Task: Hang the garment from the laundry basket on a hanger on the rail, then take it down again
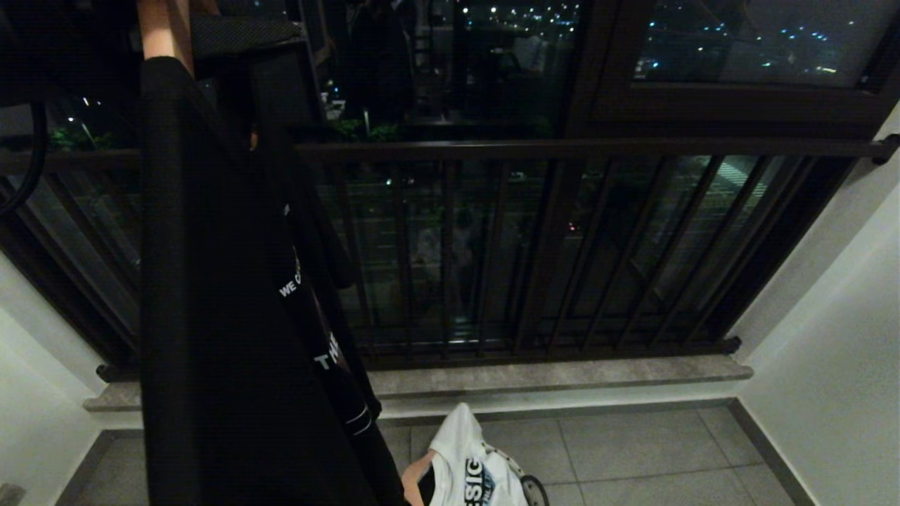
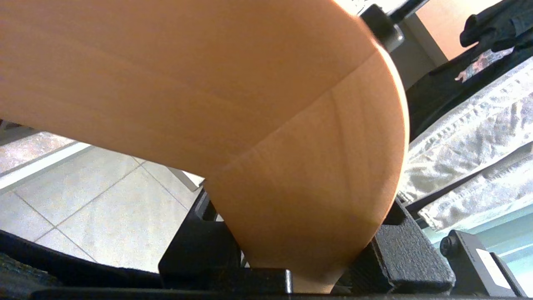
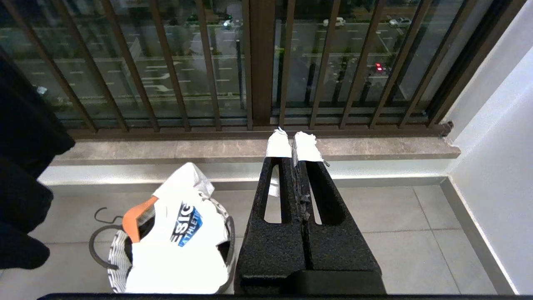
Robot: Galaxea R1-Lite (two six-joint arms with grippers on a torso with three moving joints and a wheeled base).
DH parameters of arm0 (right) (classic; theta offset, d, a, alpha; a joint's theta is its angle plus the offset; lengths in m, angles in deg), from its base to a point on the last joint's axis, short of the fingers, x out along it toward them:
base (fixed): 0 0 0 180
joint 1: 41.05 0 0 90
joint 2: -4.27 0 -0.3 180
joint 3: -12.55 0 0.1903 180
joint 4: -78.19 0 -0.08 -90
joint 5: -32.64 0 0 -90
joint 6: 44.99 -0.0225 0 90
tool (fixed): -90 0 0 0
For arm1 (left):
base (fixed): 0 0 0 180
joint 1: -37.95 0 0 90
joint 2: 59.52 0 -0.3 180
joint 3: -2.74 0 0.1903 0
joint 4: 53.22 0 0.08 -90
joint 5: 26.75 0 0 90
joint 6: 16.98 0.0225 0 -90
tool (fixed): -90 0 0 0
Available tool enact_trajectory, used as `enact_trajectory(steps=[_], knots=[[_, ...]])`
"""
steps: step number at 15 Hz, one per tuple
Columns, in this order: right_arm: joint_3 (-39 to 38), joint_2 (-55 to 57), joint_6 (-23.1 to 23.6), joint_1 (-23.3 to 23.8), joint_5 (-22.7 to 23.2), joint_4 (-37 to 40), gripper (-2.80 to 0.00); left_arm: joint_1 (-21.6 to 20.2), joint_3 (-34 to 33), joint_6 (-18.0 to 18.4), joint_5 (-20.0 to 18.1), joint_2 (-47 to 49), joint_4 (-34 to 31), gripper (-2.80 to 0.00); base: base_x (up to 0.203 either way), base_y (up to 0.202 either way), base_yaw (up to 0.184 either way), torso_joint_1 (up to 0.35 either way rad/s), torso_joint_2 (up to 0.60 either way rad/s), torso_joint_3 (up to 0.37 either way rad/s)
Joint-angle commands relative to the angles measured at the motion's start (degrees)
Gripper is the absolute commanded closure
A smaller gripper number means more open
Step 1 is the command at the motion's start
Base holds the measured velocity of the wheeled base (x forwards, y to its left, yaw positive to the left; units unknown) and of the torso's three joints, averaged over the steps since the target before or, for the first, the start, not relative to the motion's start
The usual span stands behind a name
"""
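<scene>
Among the garments in view are 1 black garment (image 1: pixel 225 316) hanging at the left on a wooden hanger (image 2: pixel 233 104), and 1 white printed garment (image 3: pixel 179 237) in the laundry basket (image 3: pixel 114 266) on the floor tiles (image 3: pixel 399 233), near the window sill (image 3: pixel 208 150). A second wooden hanger (image 3: pixel 135 218) pokes out of the basket beside the white garment.

The left gripper (image 2: pixel 300 266) has its fingers (image 2: pixel 412 258) part open, closed around the wooden hanger's body, high at the left. The right gripper (image 3: pixel 295 143) hangs to the right of the basket, its 2 white-tipped fingers pressed together, holding nothing.

The hanger's hook is out of sight, and the basket is cut off at the near edge of the head view.
</scene>
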Motion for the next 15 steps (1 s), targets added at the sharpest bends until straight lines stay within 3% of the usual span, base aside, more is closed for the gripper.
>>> enact_trajectory(steps=[1,15], knots=[[0.00,0.07,0.07,0.00,0.01,-0.01,0.00,0.00,0.15,-0.29,-0.25,-0.11,0.08,0.00,0.000,0.000,0.000,0.000,0.00,0.000],[0.00,0.07,-0.02,0.00,0.01,-0.01,0.00,0.17,1.38,-0.29,-0.42,-0.37,-0.18,0.00,0.000,0.000,0.000,0.000,0.00,0.000]])
